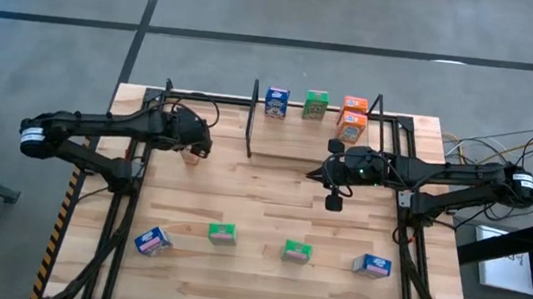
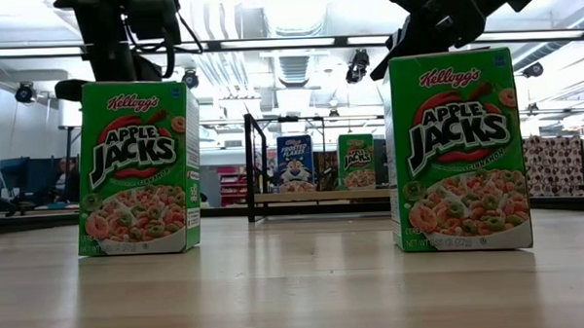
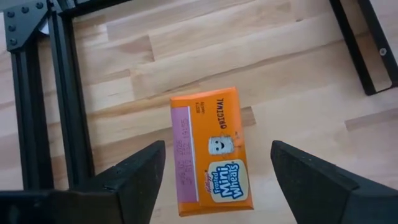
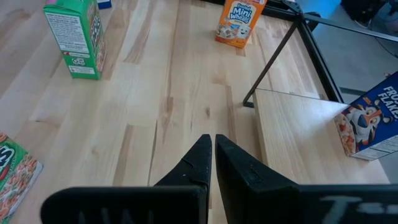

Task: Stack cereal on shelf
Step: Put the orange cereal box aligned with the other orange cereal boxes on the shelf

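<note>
An orange cereal box [image 3: 211, 155] stands on the table's left side, between the spread fingers of my left gripper [image 3: 217, 149], which hovers over it [image 1: 191, 149], open and not touching. My right gripper [image 4: 213, 146] is shut and empty, in front of the shelf [image 1: 319, 172]. The shelf [image 1: 292, 142] holds a blue box [image 1: 276, 101], a green box [image 1: 315, 105] and two orange boxes [image 1: 353, 119]. Two blue boxes [image 1: 152, 241] [image 1: 371, 266] and two green boxes [image 1: 222, 233] [image 1: 296, 253] stand along the near side.
Black side frames [image 1: 119, 203] [image 1: 410, 257] run along the table's left and right edges. The shelf's upright posts [image 1: 253, 118] [image 1: 380, 110] stand at its ends. Bare wood lies between the shelf and the near row of boxes. Cables lie beyond the right edge [image 1: 478, 148].
</note>
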`<act>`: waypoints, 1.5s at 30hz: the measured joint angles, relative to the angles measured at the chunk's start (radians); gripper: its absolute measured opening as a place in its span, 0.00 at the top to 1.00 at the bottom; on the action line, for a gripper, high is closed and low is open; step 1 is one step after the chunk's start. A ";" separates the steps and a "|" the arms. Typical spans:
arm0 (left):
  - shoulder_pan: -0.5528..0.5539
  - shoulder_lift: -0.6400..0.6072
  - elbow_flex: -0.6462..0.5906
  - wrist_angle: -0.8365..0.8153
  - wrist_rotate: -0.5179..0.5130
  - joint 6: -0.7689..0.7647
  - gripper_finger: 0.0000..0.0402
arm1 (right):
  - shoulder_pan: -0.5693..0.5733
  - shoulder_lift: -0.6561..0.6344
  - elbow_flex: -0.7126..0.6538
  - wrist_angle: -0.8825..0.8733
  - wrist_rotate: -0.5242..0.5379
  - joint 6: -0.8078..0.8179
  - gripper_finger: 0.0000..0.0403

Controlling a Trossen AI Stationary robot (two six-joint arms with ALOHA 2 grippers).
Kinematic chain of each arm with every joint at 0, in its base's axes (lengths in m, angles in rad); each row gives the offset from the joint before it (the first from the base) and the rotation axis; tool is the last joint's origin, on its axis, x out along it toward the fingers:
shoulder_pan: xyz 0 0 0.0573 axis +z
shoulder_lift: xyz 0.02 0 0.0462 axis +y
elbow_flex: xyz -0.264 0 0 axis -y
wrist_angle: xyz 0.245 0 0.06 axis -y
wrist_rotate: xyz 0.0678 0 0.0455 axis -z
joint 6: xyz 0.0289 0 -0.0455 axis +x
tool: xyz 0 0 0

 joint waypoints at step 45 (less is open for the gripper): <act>-0.007 0.000 -0.073 0.149 0.034 0.044 0.57 | 0.005 -0.022 0.000 -0.021 0.000 -0.008 0.97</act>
